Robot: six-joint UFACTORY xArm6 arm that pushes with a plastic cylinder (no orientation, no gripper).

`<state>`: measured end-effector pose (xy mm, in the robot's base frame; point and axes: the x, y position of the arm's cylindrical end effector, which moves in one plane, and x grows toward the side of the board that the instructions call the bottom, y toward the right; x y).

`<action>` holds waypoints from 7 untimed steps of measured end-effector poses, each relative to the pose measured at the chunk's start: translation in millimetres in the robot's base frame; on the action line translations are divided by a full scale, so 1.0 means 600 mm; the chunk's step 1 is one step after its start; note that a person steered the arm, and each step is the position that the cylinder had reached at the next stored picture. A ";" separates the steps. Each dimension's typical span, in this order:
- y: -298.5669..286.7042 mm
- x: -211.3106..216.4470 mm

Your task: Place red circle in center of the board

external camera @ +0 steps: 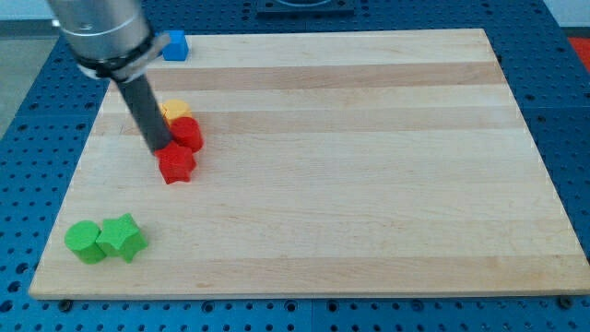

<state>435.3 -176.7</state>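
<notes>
While red circle (188,132) sits near board (369,184) upper left, wedged btwn yellow block (174,111) and red star (176,163), our tip (160,148) touches its left. No claw; rod only. Push to center not yet done.

No readable text, label or number shows anywhere here.

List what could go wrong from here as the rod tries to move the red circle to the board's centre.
1. My tip sits at the left edge of a tight cluster: the red round block, the red star-shaped block and the yellow block look to be touching, so a push may drag all three.
2. The star lies just below the circle and could deflect it off course.
3. The rod hides part of the yellow block, so contact there is uncertain.
</notes>
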 end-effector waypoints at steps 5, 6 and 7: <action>-0.043 0.039; -0.043 -0.005; -0.030 -0.055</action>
<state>402.2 -194.7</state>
